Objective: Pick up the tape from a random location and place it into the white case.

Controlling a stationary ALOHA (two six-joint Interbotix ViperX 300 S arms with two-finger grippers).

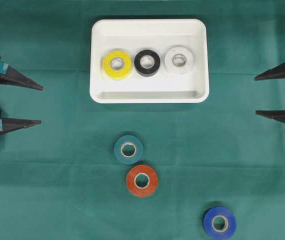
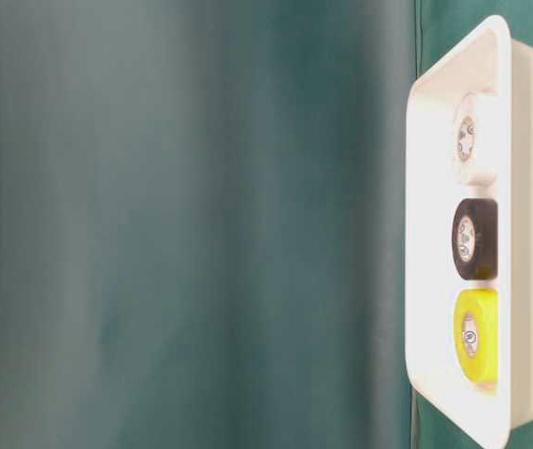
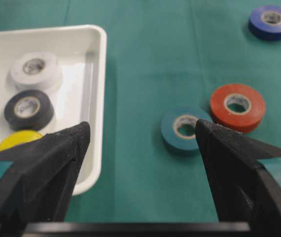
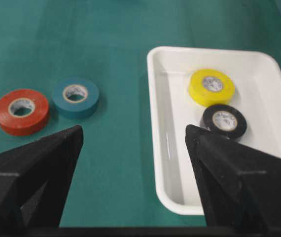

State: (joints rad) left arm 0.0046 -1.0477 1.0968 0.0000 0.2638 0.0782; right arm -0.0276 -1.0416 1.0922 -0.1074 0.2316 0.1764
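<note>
- The left tool (image 3: 140,136) fills the bottom of its own wrist view, black fingers spread wide with nothing between them; past them lie the teal tape (image 3: 185,129) and, just beside it, the orange tape (image 3: 237,106).
- Only this view and the overhead one catch the blue tape (image 3: 271,21), well apart from the others on the green counter (image 1: 57,190).
- The right tool (image 4: 133,136) also gapes wide and empty (its camera misses the white roll).
- From overhead, the white case (image 1: 149,97) holds the yellow tape (image 1: 117,64), black tape (image 1: 147,62) and white tape (image 1: 179,60) in a row.
- The table-level view shows only the case and those three rolls, no loose tape and neither tool.
</note>
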